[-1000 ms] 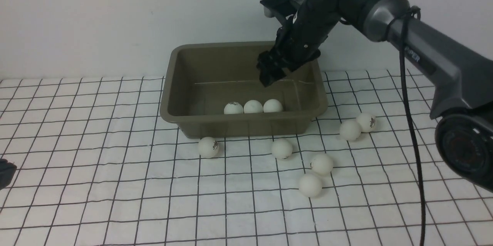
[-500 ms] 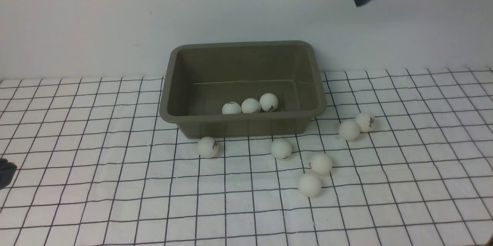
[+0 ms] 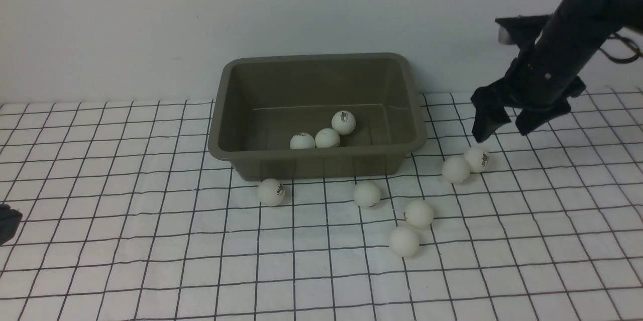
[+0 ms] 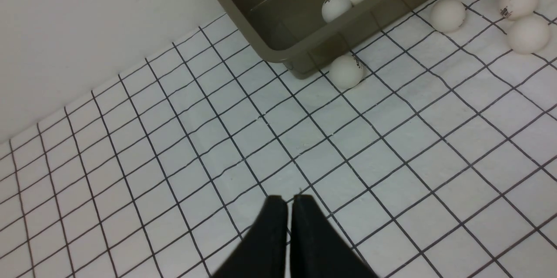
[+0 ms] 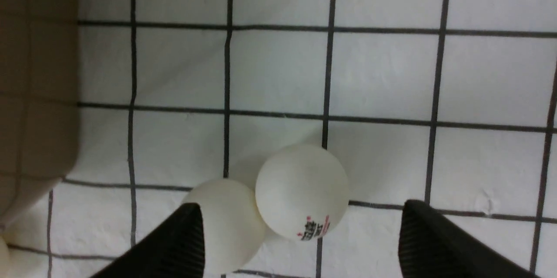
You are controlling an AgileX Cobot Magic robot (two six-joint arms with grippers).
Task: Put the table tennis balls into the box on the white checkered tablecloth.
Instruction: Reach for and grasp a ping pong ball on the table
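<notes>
From the front we see the olive-grey box (image 3: 311, 154) standing on the white checkered tablecloth (image 3: 150, 260), close to the back wall. Three table tennis balls (image 3: 327, 137) lie inside it, two side by side at the near wall and a third just behind them. Six more lie on the cloth. One (image 3: 271, 192) is just in front of the box's left corner and one (image 3: 367, 194) is in front of its right part. Two (image 3: 419, 213) sit close together nearer us, and a touching pair (image 3: 455, 169) lies to the box's right. The right fingers (image 3: 485, 117) hang spread apart above that pair, grasping nothing. The left fingers (image 3: 6, 223) show only as a dark tip at the left edge.

In the left wrist view, the left fingers (image 4: 274, 234) are clenched together and empty over bare cloth, well apart from the box (image 4: 278, 54). One ball (image 4: 346, 70) sits just beside the box's outer wall.

In the right wrist view, the right fingers (image 5: 174, 243) stand wide apart. The logo-printed ball (image 5: 301, 191) lies between them, touching its neighbour (image 5: 226, 221). One finger partly hides that neighbour, and we cannot tell whether they touch. A corner of the box (image 5: 35, 95) shows at the edge.
</notes>
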